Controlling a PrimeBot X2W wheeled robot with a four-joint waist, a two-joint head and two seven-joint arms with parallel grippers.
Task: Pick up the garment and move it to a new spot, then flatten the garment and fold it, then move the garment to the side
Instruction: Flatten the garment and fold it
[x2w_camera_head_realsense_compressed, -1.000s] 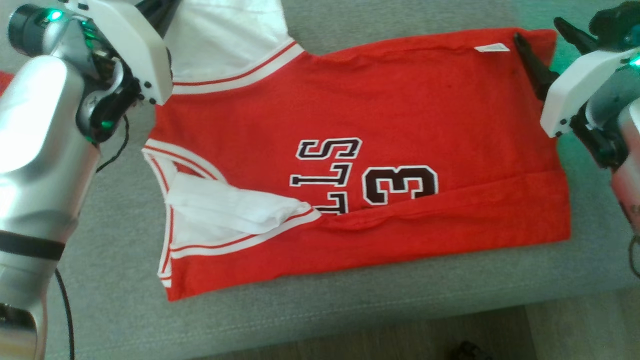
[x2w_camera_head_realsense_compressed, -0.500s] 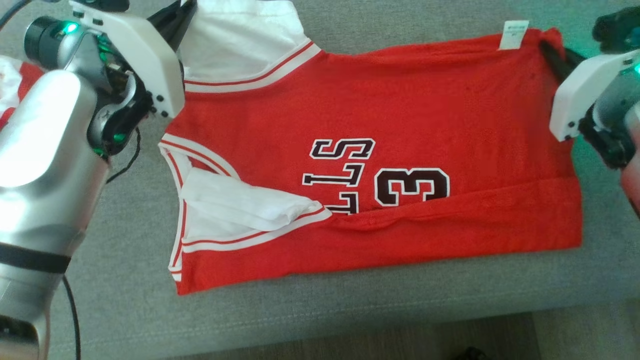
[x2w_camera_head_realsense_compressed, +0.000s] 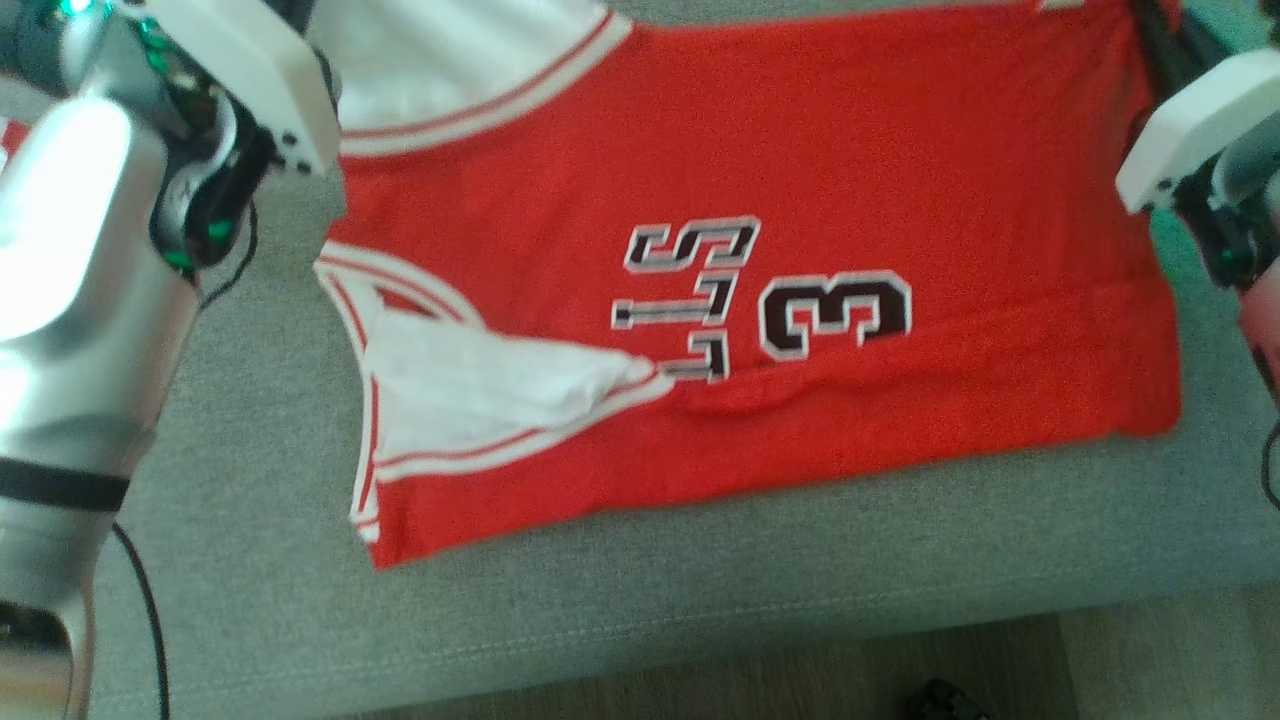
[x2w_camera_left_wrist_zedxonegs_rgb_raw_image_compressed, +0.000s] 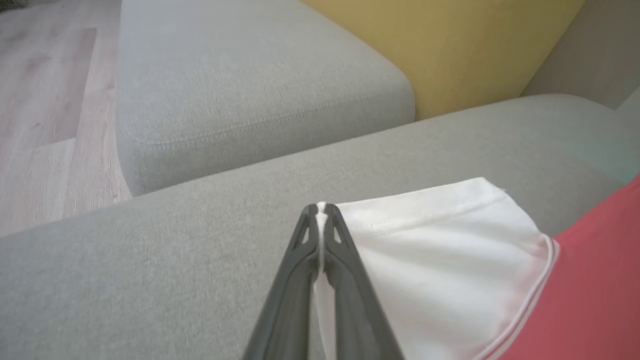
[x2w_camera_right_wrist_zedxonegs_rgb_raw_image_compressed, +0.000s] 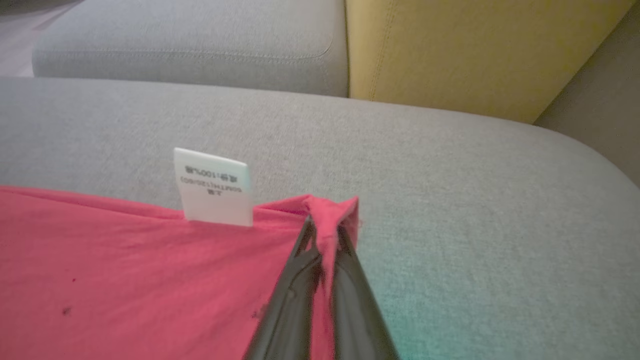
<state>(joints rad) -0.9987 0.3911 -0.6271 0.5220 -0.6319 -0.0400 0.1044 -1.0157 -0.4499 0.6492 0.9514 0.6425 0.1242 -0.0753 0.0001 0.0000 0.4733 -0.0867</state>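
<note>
Garment (x2w_camera_head_realsense_compressed: 850, 130) long axis left-right on sofa cushion (x2w_camera_head_realsense_compressed: 700, 600). Left jaws clamped on white sleeve (x2w_camera_left_wrist_zedxonegs_rgb_raw_image_compressed: 440, 250), right jaws on red hem corner (x2w_camera_right_wrist_zedxonegs_rgb_raw_image_compressed: 332, 212) (both far edge); likely fold comes robot-ward.

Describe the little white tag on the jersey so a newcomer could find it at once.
On the grey sofa cushion lies a red jersey. Along its far edge, beside the corner pinched by the right pincer, a small care label stands up. Its printed text sets it apart from the plain white sleeve.
</note>
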